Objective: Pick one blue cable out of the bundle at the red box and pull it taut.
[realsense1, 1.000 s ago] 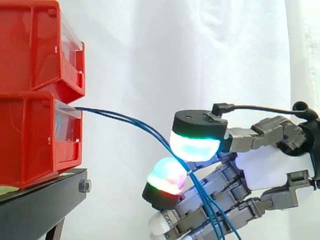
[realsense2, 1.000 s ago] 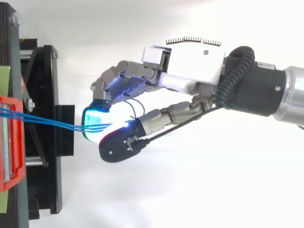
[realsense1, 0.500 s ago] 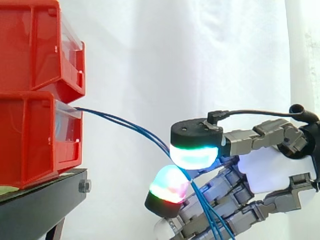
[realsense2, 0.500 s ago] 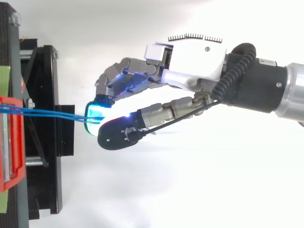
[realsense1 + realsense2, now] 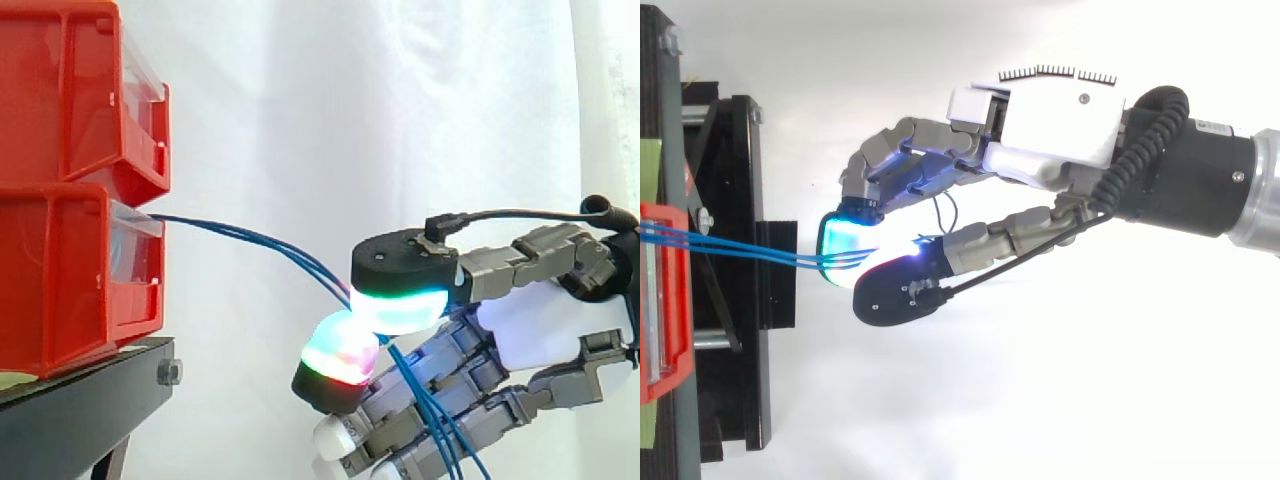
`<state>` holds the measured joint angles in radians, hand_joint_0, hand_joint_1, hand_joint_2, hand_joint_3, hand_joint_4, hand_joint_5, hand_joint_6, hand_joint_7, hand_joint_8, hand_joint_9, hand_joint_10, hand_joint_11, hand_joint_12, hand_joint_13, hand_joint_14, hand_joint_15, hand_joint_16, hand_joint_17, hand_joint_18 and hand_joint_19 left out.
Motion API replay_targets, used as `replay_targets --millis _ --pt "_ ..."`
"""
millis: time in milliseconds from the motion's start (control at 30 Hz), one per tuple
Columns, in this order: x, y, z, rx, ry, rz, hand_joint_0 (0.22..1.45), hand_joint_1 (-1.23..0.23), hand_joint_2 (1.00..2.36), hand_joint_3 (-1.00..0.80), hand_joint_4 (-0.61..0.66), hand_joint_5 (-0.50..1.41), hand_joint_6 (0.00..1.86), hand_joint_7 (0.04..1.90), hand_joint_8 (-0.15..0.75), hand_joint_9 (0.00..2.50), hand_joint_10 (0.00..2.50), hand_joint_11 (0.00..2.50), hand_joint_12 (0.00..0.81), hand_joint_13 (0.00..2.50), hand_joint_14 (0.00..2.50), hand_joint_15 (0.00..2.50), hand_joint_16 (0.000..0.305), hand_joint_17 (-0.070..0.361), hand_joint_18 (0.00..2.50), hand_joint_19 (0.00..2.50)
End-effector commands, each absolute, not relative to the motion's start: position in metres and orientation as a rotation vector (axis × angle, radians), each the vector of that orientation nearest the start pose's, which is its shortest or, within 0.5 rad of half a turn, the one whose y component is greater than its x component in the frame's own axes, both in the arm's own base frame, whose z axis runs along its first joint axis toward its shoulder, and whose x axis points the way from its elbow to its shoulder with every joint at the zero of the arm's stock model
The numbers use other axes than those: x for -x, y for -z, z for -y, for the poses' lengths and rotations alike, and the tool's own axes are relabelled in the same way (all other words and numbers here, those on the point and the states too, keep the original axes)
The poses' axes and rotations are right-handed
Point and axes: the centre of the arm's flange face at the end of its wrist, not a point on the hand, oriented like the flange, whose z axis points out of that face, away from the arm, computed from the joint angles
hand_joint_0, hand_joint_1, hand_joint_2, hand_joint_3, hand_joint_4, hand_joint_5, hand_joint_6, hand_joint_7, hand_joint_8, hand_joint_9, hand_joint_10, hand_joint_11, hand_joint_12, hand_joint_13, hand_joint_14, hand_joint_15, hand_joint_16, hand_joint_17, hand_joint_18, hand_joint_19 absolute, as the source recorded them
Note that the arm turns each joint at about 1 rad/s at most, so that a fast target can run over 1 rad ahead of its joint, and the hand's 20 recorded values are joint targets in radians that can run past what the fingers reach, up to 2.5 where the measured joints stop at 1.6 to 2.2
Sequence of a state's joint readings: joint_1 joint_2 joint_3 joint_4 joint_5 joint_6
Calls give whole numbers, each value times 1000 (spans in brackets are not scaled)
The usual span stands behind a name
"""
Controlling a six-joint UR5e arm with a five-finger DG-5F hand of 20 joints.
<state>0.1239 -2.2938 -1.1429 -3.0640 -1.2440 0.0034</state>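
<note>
Robot hand (image 5: 540, 335): enters from the right edge in the side view; fingers curled; closed in a pinch on the blue cables.
Pinch: the strands pass between the green-glowing thumb pad (image 5: 398, 308) above and a red-and-green-glowing finger pad (image 5: 340, 355) below; the two pads meet around them.
Blue cables (image 5: 250, 238): several strands leave the front of the lower red bin; they descend in a shallow arc to the pinch; beyond it they hang down past the fingers to the lower edge of the side view; seen from above they run nearly straight from bin to fingertip.
Red bins: lower red bin (image 5: 60, 280) beneath upper red bin (image 5: 60, 90); both at far left on the black stand (image 5: 80, 410).
Background: white curtain (image 5: 400, 100).
</note>
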Motion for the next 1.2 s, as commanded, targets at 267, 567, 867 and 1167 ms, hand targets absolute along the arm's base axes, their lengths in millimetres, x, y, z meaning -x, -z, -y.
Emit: replay_targets --millis 267,567,867,1167 --pt "-741 -249 75 -1418 -914 -1227 727 -903 1016 -272 42 -190 907 802 328 587 7 309 361 331 3 87 54 121 431 138" --pt "-742 -250 74 -1420 -916 -1223 527 -852 1000 -500 148 -176 880 842 346 566 6 293 377 298 3 100 57 128 390 179" --pt "-742 -250 75 -1421 -917 -1222 570 -719 1008 -382 137 -164 867 894 345 581 6 283 367 294 4 108 55 123 365 197" --pt "-742 -250 75 -1422 -917 -1220 599 -762 1016 -86 121 -154 900 954 373 632 5 292 382 361 3 105 58 131 439 180"
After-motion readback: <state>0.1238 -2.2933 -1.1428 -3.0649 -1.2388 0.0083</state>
